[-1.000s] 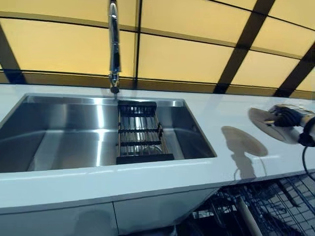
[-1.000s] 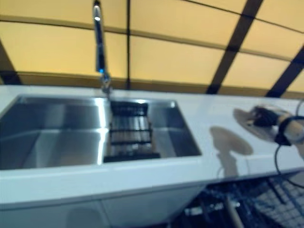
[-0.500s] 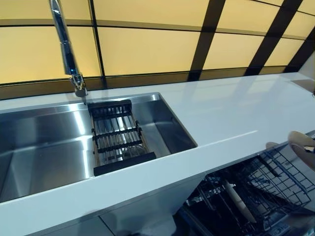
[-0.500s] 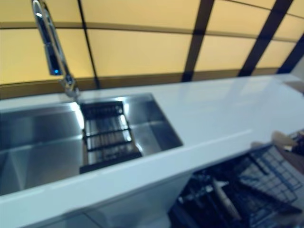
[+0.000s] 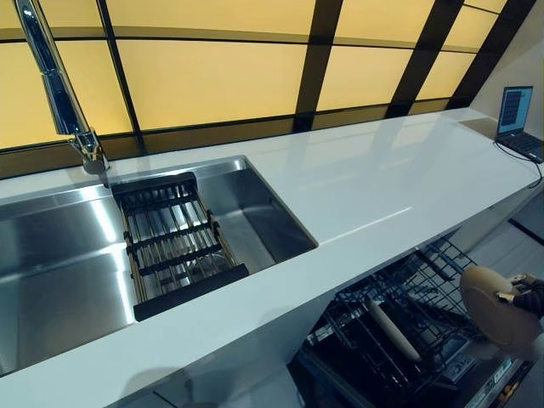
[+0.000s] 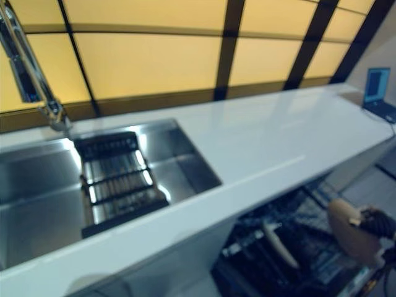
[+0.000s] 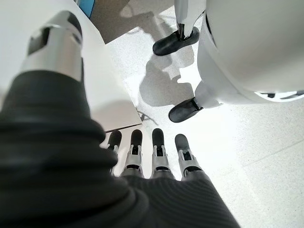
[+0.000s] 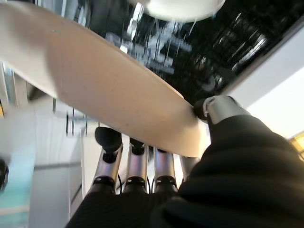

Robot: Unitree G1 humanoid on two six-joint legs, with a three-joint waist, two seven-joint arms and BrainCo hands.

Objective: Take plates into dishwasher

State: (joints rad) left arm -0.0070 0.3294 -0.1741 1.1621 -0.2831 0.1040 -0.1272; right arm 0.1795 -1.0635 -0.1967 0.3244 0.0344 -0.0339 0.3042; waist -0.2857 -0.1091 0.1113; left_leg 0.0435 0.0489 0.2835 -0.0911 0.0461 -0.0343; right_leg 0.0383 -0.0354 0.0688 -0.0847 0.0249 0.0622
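Pinching the plate in my right hand, above the dishwasher rack's outer edge; I should lower it upright between tines; left hand hangs relaxed.

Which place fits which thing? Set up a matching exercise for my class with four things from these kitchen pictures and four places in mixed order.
Things:
1. beige plate
2. black drying rack
3. laptop
4. left hand

Places:
A. far end of the white counter
B. in the sink
C. hanging over the floor, empty
D. pinched in the right hand above the dishwasher rack

Pairs: 1-D, 2-B, 3-A, 4-C
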